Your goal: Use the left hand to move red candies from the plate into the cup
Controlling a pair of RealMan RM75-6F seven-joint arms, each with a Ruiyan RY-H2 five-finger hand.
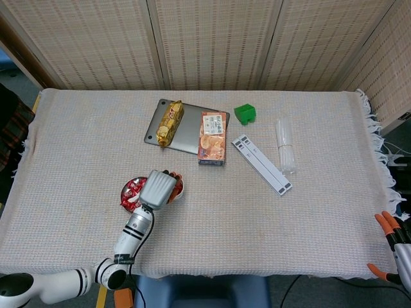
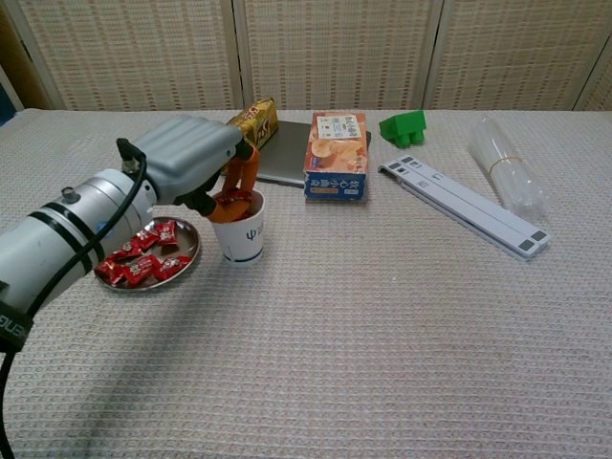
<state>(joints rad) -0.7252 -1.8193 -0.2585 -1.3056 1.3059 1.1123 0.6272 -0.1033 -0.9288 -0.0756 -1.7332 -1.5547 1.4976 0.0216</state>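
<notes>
The cloth-covered counter (image 2: 402,335) fills the frame. Left of centre, the left hand (image 2: 196,164) hangs over the white paper cup (image 2: 239,239), its orange fingertips (image 2: 232,204) dipped at the rim; whether they pinch a candy I cannot tell, as the hand hides them. The right hand (image 1: 397,247) sits at the lower right edge, fingers apart, holding nothing. The steel plate (image 2: 187,251), just left of the cup, carries the remaining red candies (image 2: 143,258). These wrapped sweets look light and crinkly, probably slippery; a pinch across the wrapper's body seems best. The cup looks light and easily tipped.
</notes>
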